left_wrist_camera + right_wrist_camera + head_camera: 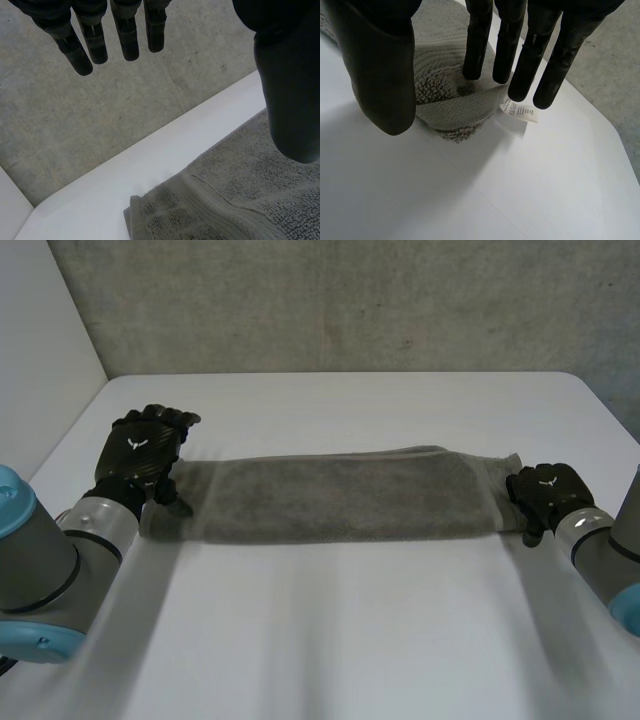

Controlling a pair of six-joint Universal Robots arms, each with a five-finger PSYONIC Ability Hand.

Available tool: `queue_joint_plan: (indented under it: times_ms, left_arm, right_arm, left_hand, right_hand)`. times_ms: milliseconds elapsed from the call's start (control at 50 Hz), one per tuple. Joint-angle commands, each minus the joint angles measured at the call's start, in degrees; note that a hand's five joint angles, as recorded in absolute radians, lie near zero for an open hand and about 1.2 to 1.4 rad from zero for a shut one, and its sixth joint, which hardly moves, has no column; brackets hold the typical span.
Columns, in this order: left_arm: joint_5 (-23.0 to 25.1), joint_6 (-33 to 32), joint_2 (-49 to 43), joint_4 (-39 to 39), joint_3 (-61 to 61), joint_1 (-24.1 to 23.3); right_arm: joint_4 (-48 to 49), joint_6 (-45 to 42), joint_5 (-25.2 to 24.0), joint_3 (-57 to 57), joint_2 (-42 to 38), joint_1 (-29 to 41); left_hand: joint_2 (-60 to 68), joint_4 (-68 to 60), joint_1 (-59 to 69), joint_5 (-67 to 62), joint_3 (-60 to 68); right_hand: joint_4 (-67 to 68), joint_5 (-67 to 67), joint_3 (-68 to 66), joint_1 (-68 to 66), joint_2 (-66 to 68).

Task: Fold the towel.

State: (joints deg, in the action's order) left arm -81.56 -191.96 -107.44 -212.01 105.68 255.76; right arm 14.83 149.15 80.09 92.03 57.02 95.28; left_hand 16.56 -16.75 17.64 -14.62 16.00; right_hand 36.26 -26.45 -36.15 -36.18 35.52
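The towel (330, 498) lies flat on the white tabletop (350, 640) as a long grey strip. Its long axis runs side to side between the 2 arms, so each short end sits at 1 hand. The left hand (148, 450) hovers over the left end. In its wrist view the fingers (127, 35) are straight and held apart from the thumb (290, 95), grasping nothing. The towel's hemmed corner (150, 210) lies below, apparently untouched. The right hand (545, 495) is at the right end. Its fingers (477, 45) are tilted well over, with at least 1 fingertip pressing into the bunched edge of the cloth. Its thumb (380, 75) stands on the other side of that bump without closing on it, so this hand is released and not yet pinching. A small white label (520, 111) pokes out of the towel just at those fingertips. The next fold would likely carry 1 short end along the long axis onto the other. The right hand looks closer to a grip, while the left would first have to drop onto its corner.
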Motion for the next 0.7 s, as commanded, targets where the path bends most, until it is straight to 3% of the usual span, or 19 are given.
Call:
queue_joint_plan:
  times_ms: [20,100,140,180,420,700]
  left_arm:
    - [0.0,0.01,0.04,0.01,0.05,0.0]
    - [0.0,0.01,0.04,0.01,0.4,0.0]
    - [0.0,0.01,0.04,0.01,0.49,0.0]
    - [0.0,0.01,0.04,0.01,0.49,0.0]
    - [0.0,-0.08,-0.05,0.01,0.58,-0.09]
    - [0.0,-0.08,0.13,0.01,0.93,-0.09]
  right_arm:
    - [1.07,2.98,-0.02,-1.41,-0.94,-0.09]
    - [1.16,3.25,0.24,-2.56,-2.44,-0.18]
    - [1.43,3.34,0.5,-3.26,-2.62,-0.88]
    - [1.86,3.34,0.51,-3.44,-2.62,-1.58]
    - [2.31,2.9,0.86,-5.2,-4.9,-3.78]
    - [1.08,2.37,1.03,-10.03,-0.69,-13.1]
  left_hand:
    - [-3.49,3.68,-4.56,11.55,-2.93]
    - [-3.49,3.68,-4.56,11.55,-2.93]
    - [-3.49,3.68,-4.56,11.55,-2.93]
    - [-3.49,3.68,-4.56,11.55,-2.93]
    - [-3.66,3.84,-4.73,11.72,-3.1]
    - [-3.99,4.18,-5.07,12.05,-3.43]
  right_hand:
    - [5.6,-5.41,-5.7,-5.68,6.33]
    - [17.39,-17.2,-17.5,-17.47,18.13]
    - [35.96,-35.77,-36.07,-36.04,36.69]
    - [43.67,-43.47,-43.77,-43.75,44.4]
    - [43.74,-43.55,-43.85,-43.82,44.48]
    - [43.74,-43.55,-43.85,-43.82,44.48]
